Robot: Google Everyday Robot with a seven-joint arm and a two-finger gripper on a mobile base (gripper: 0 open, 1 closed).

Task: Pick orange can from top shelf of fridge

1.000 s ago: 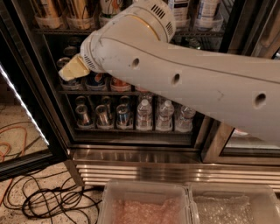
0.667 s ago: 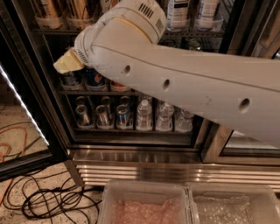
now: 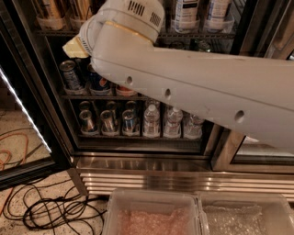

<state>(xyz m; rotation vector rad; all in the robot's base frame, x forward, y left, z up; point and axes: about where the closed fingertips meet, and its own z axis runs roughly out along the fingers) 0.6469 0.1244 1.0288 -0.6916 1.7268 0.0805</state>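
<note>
Orange can (image 3: 48, 8) upright on top shelf (image 3: 51, 32), long axis vertical; tool (image 3: 76, 47) just below (grip state unreadable).

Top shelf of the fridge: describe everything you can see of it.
The top shelf is a dark rack with a thin metal front rail, near the picture's top inside the fridge. Clear cup-shaped trays stand on it, holding tall orange-and-cream striped cans at left and white-labelled bottles at right. The arm hides its middle. The gripper is just below its left end, in front.

Speckled floor (image 3: 11, 224), tangled black cables (image 3: 46, 213)
</note>
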